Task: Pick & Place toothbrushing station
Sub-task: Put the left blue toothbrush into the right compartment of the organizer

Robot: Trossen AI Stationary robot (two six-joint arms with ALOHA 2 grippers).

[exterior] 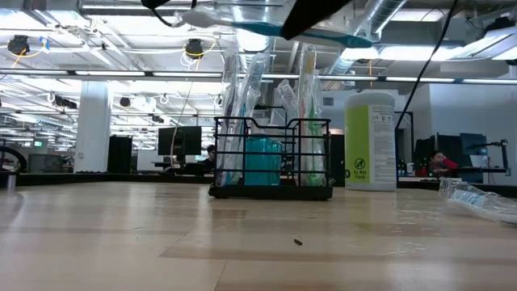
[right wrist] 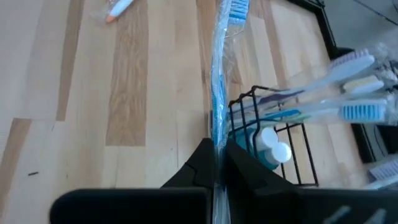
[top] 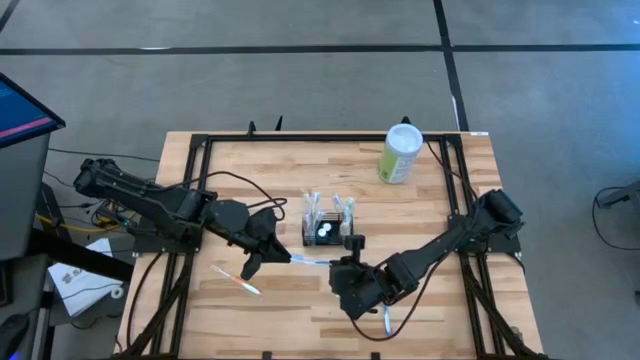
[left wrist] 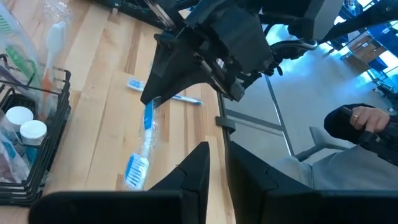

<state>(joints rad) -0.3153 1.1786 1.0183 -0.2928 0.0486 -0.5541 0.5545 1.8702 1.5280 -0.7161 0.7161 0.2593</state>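
The black wire-mesh caddy (top: 328, 226) stands on its base at the table's middle, with upright toothbrushes and small bottles in it; it also shows in the low view (exterior: 271, 166). My right gripper (top: 342, 265) is just in front of it, shut on a blue toothbrush in a clear wrapper (top: 312, 262). My left gripper (top: 275, 255) is slightly open and empty, left of the brush's head (left wrist: 137, 171). The pale-green canister (top: 401, 155) stands at the far right. My right gripper pinches the wrapped blue toothbrush by its handle (right wrist: 216, 134) between its two fingers. The fingers slant down, pointing toward the table's left, and the brush runs on along them. The brush is lifted clear of the table, and its head (right wrist: 239, 7) is toward my left gripper.
An orange-tipped wrapped toothbrush (top: 236, 281) lies near the front left. Another wrapped brush (top: 385, 320) lies at the front, under my right arm. A black metal frame (top: 200, 140) edges the table. A person's hand (left wrist: 360, 121) shows beyond the table.
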